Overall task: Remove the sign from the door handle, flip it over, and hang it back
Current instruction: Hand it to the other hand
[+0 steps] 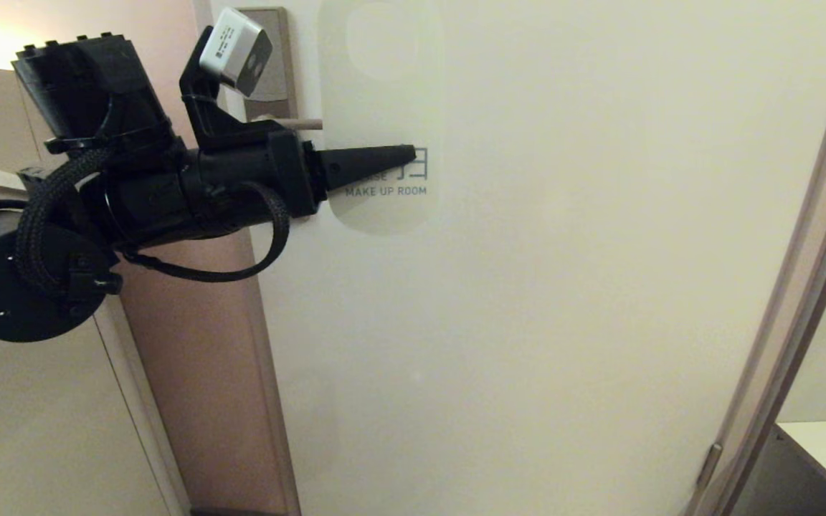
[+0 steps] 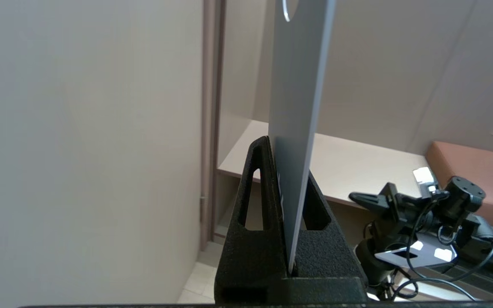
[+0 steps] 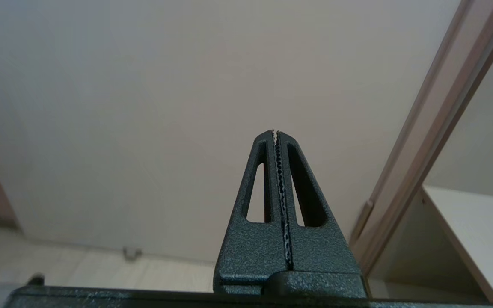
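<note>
Left gripper (image 1: 402,154) pinches the sign (image 1: 384,86), pale side out.

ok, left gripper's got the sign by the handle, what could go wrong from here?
1. The left gripper pinches the sign only at its lower part; in the wrist view the card stands long and unsupported, so it may flex or slip.
2. The hole sits above the handle; it could snag or miss.
3. The right gripper is shut and away, no backup.
</note>
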`<state>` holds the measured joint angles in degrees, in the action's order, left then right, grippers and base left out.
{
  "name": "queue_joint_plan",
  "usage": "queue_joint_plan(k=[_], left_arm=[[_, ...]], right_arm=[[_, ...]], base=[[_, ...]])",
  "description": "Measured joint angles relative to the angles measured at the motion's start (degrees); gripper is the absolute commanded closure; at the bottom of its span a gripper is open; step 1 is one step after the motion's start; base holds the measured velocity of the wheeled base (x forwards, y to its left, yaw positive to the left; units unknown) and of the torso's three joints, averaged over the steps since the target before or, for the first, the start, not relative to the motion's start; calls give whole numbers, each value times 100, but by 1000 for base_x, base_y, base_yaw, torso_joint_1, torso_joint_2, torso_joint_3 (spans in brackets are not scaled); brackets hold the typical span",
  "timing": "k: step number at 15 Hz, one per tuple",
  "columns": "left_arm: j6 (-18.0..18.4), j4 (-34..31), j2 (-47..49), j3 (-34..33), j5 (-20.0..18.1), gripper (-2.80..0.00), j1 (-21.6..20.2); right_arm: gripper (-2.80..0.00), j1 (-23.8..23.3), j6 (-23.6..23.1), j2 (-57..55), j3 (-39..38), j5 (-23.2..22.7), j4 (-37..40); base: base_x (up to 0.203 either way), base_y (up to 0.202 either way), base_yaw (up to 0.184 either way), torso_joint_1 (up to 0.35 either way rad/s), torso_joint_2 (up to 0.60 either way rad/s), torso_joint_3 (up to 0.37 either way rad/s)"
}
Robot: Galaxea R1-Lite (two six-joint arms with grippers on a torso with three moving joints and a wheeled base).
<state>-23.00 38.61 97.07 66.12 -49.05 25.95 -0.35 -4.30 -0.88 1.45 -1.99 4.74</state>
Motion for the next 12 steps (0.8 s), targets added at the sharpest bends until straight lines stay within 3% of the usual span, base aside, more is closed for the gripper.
queue_joint_plan(k=[4, 12], left_arm=[[-15, -7, 216, 155, -312, 0, 46], [-11, -6, 268, 214, -351, 0, 263]], right_arm=[[0, 2, -95, -61, 174, -64, 124], [0, 26, 62, -1816, 1562, -1067, 73]], base=[[0, 0, 0, 0, 0, 0], [0, 0, 0, 0, 0, 0]])
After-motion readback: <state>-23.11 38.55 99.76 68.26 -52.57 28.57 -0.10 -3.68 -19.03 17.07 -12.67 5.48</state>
